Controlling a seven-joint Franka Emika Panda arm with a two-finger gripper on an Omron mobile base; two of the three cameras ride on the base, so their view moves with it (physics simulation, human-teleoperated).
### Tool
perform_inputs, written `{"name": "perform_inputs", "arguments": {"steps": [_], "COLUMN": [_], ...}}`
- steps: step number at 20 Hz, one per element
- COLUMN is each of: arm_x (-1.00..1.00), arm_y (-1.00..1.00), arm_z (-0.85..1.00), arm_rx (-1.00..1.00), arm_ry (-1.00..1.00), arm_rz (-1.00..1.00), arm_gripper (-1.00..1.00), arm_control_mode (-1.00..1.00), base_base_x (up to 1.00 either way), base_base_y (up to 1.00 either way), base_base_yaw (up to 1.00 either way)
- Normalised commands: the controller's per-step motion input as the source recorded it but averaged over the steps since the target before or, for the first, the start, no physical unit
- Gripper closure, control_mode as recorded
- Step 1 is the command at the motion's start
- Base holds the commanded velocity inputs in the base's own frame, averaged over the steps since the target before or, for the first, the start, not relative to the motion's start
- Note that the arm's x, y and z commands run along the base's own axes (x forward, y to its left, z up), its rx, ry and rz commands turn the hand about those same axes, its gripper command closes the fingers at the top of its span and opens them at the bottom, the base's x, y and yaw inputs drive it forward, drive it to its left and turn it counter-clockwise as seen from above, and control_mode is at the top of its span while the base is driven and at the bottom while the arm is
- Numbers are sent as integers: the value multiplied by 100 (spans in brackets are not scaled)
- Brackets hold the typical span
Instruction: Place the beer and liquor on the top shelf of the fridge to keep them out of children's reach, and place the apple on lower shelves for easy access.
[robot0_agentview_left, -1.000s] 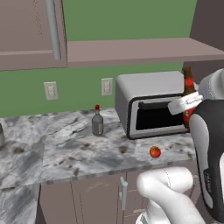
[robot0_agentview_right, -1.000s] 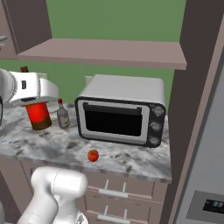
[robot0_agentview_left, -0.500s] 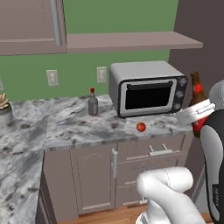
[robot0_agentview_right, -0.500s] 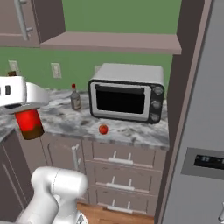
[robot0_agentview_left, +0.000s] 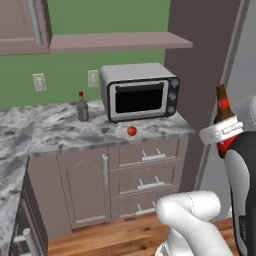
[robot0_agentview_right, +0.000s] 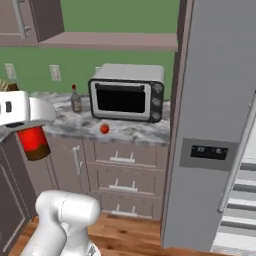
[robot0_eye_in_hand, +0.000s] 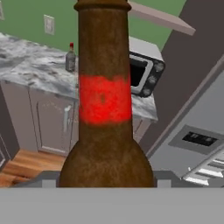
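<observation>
The jaws (robot0_agentview_left: 222, 136) are clamped around the beer (robot0_agentview_left: 223, 120), a dark brown bottle with a red band on its neck, and carry it upright in the air, away from the desk (robot0_agentview_left: 55, 131) and in front of the grey fridge (robot0_agentview_right: 220, 100). From the right base camera the bottle's red-labelled lower body (robot0_agentview_right: 33, 141) hangs below the white hand; in the hand view the brown neck (robot0_eye_in_hand: 105, 87) rises straight up the middle. The fridge door, with its dark display panel (robot0_agentview_right: 206, 151) and long bar handle (robot0_agentview_right: 239, 157), is shut, and white shelves (robot0_agentview_right: 242, 187) show through the open side to its right. On the marble desk the liquor (robot0_agentview_left: 82, 107), grey with a red cap, stands near the green wall to the left of the microwave (robot0_agentview_left: 140, 92). The apple (robot0_agentview_left: 131, 131) lies near the desk's front edge, just in front of the microwave and well apart from the liquor.
</observation>
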Motion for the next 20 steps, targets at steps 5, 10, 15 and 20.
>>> {"name": "perform_inputs", "arguments": {"steps": [5,10,15,20], "arm_x": [0,0,0,0], "arm_y": [0,0,0,0], "arm_z": [0,0,0,0], "arm_rx": [0,0,0,0], "arm_ry": [0,0,0,0], "arm_rz": [0,0,0,0], "arm_gripper": [100,100,100,100], "arm_control_mode": [100,100,100,100], "base_base_x": [-15,2,20,30], "base_base_y": [-90,-81,-85,-65], "base_base_yaw": [-30,-40,-35,-21]}}
